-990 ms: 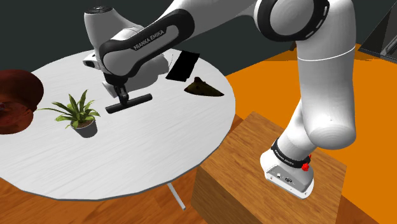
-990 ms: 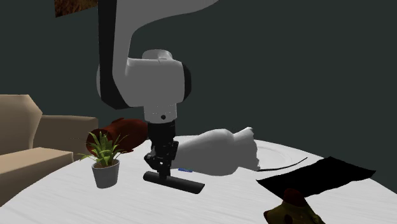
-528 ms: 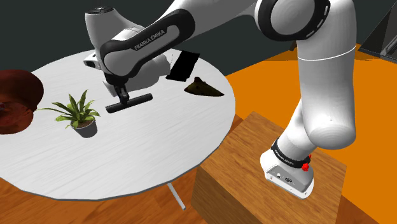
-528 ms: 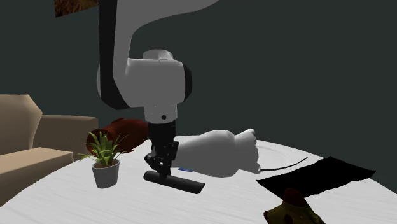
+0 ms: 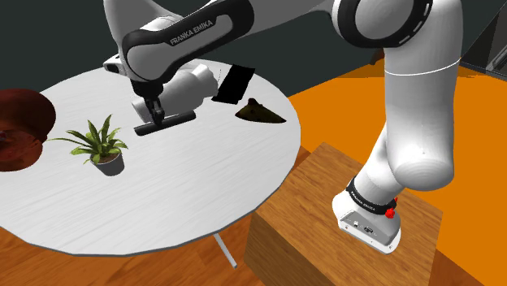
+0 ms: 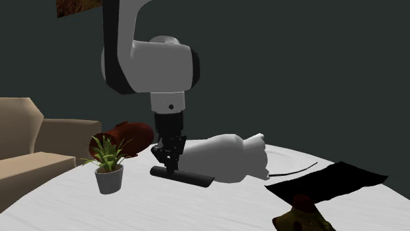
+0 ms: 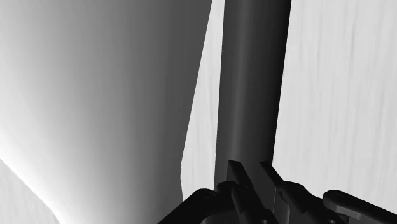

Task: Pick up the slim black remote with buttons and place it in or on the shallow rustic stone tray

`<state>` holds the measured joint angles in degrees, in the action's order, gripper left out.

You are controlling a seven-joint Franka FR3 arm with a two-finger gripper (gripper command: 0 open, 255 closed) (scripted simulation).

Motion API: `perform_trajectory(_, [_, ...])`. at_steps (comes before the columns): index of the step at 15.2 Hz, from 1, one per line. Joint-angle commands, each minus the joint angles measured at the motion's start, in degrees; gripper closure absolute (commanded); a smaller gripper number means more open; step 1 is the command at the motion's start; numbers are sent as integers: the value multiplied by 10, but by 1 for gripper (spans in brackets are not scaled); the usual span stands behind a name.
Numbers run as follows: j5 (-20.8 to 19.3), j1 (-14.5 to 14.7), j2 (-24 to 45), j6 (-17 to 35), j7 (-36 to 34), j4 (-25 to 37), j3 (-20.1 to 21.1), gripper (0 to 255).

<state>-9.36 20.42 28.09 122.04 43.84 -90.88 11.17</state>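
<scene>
The slim black remote (image 5: 172,120) (image 6: 187,177) hangs level a little above the round white table (image 5: 162,195). My gripper (image 5: 157,116) (image 6: 169,168) (image 7: 254,181) points straight down and is shut on it near its middle, a little toward one end. In the wrist view the remote (image 7: 251,95) runs away from the fingers as a long dark bar. Just behind it lies a plain white, rounded lumpy thing (image 6: 227,156) (image 5: 195,85) (image 7: 95,95) with a flat white dish-like rim (image 6: 289,159) beside it. I cannot tell whether this is the tray.
A small potted plant (image 5: 101,146) (image 6: 108,164) stands toward the shoulder view's left. A flat black sheet (image 5: 232,84) (image 6: 328,180) and a dark brownish wedge (image 5: 260,112) (image 6: 299,220) lie near the table's far edge. A dark red rounded thing (image 5: 18,126) sits on the table's left side.
My gripper has risen with the remote held in it, lifting the remote a little off the table. Everything else stayed put.
</scene>
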Motion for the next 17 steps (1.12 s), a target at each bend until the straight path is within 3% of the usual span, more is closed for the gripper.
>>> perform_trajectory(1, [2,1,-5,-13,0,8,1,255])
perform_trajectory(14, [11,1,-31,-95,9,65,5,255])
perform_trajectory(17, [20,-28,-54,-80,45,29,-2,255])
